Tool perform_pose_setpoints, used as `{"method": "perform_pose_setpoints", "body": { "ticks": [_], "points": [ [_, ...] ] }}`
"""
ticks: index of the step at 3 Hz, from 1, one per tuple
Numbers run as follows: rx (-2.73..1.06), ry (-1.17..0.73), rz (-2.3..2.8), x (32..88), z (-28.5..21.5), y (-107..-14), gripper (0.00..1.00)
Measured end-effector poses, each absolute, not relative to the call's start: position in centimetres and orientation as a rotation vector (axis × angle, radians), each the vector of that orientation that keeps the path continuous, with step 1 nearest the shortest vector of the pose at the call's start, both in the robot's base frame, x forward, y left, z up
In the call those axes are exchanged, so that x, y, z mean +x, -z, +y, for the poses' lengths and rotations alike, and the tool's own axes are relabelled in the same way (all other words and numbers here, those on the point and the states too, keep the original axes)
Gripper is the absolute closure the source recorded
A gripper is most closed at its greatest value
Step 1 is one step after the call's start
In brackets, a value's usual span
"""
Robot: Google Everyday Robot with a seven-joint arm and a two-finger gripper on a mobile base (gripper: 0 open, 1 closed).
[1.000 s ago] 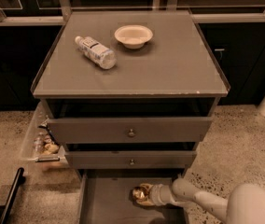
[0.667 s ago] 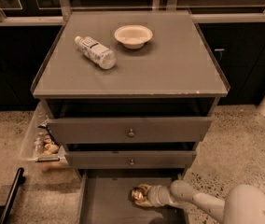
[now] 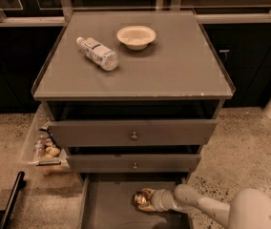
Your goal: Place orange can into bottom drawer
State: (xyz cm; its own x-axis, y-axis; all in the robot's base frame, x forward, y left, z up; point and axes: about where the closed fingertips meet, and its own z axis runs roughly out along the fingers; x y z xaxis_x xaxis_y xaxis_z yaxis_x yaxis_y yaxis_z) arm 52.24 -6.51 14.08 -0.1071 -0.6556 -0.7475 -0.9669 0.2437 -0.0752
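The orange can [image 3: 144,200] lies on its side in the open bottom drawer [image 3: 108,211] of the grey cabinet, its silver end facing left. My gripper [image 3: 151,200] reaches in from the lower right and sits around the can's right part, low over the drawer floor. The white arm [image 3: 207,207] runs from the gripper to the bottom right corner. The can's right half is hidden by the gripper.
Two knobbed drawers [image 3: 133,135] stand slightly open above the bottom drawer. A clear plastic bottle [image 3: 98,53] lies on the cabinet top beside a white bowl [image 3: 136,36]. A clear bin with snacks [image 3: 42,144] hangs on the cabinet's left side. A black bar [image 3: 10,199] lies lower left.
The gripper and can have barely shifted, perhaps slightly left inside the bottom drawer. The rest is unchanged.
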Motion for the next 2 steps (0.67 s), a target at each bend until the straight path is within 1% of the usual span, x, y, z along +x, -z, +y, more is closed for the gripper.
{"method": "perform_pose_setpoints", "body": {
  "ticks": [2],
  "points": [
    [-1.485,-0.586,1.841,52.21,-6.48,-14.08,0.07]
  ]
}}
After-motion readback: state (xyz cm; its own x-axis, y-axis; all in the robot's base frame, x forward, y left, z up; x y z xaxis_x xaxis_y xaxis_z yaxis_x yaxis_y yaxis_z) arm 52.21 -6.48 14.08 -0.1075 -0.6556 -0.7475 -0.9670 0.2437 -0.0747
